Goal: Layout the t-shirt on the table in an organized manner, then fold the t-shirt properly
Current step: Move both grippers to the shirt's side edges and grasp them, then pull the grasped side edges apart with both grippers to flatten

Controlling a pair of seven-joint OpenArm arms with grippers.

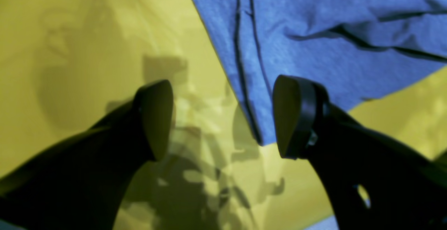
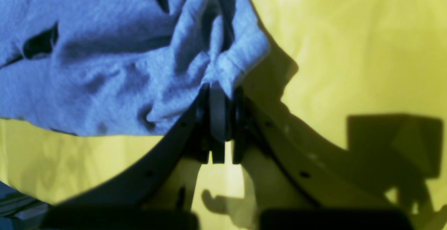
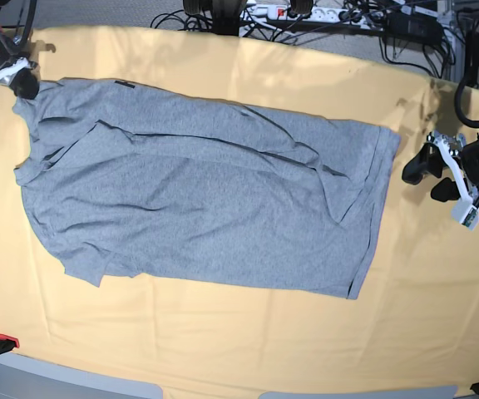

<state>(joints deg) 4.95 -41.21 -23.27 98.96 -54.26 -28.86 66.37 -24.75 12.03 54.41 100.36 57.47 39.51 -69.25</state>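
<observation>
The heather-grey cotton t-shirt point(image 3: 214, 195) lies spread flat across the pale yellow-orange cloth-covered surface point(image 3: 248, 341). The right tool point(image 2: 218, 99), at far left, is pressed together, pinching a bunched shirt edge. The left tool point(image 1: 223, 118) stands spread just beside the shirt's right hem.

Wide worktop point(image 3: 223, 349) was covered in pale yellow-orange, slightly wrinkled cloth. Large heather-grey short-sleeved cotton t-shirt point(image 3: 206, 199) lay spread directly on it, mostly flat, creased through the middle, hem toward base view's right, collar end at upper left. Bare cloth showed on all sides of the shirt.
</observation>
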